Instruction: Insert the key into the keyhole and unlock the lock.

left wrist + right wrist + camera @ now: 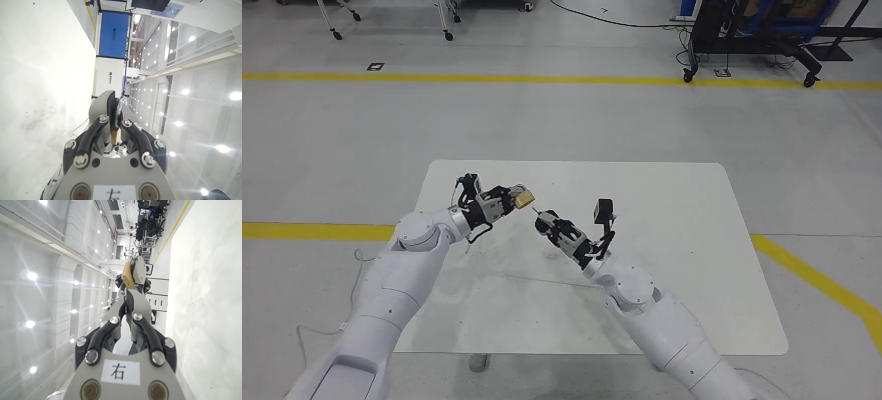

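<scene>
Overhead, a white table [682, 200] fills the middle of the frame, and two white arms meet above its left half. The left gripper [508, 199], coming in from the left of the frame, is pinched on a brass padlock [525, 196] held in the air. Just to its lower right, the right gripper [543, 221] is pressed together on a thin key [535, 211]. The key's tip points at the padlock, and I cannot tell whether it has entered.

From the left wrist, the left gripper [116, 100] has its fingers clamped on the silver shackle [120, 105]. The padlock's body sits beyond the fingers, farther from the camera.

From the right wrist, the right gripper [127, 294] is closed tight, its tips just short of the padlock [127, 274]. The keyhole [129, 284] faces those tips. The left gripper [140, 271] holds the padlock from behind. Most of the key is hidden between the fingers.
</scene>
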Available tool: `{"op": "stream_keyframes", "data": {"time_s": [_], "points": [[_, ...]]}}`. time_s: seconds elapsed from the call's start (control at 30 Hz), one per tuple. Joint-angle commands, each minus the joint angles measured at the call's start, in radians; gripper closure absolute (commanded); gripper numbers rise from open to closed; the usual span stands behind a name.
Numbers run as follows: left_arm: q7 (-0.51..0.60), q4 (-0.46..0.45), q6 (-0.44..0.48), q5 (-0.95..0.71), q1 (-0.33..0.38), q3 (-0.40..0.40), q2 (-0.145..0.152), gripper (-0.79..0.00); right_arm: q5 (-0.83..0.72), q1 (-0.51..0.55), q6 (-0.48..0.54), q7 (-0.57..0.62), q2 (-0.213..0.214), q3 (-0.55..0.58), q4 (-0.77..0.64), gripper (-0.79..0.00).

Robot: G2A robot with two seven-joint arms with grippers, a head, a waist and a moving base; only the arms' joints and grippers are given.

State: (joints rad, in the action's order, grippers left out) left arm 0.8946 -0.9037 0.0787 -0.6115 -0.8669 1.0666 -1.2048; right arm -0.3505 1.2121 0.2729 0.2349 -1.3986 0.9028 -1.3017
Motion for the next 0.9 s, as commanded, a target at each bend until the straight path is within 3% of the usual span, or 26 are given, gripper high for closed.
{"op": "stream_keyframes", "data": {"time_s": [0.0,0.57,0.87], "points": [[-0.013,-0.005,0.007,0.014,-0.002,-0.001,-0.001,0.000,0.012,0.001,0.013,-0.009,-0.003,-0.005,0.006,0.000],[-0.021,-0.019,0.013,0.047,-0.011,0.001,-0.008,0.000,0.089,-0.022,0.018,-0.084,-0.029,-0.022,0.046,0.000],[-0.084,-0.050,0.064,0.103,-0.029,0.005,-0.009,0.000,0.131,-0.020,0.014,-0.122,-0.039,-0.022,0.050,0.000]]}}
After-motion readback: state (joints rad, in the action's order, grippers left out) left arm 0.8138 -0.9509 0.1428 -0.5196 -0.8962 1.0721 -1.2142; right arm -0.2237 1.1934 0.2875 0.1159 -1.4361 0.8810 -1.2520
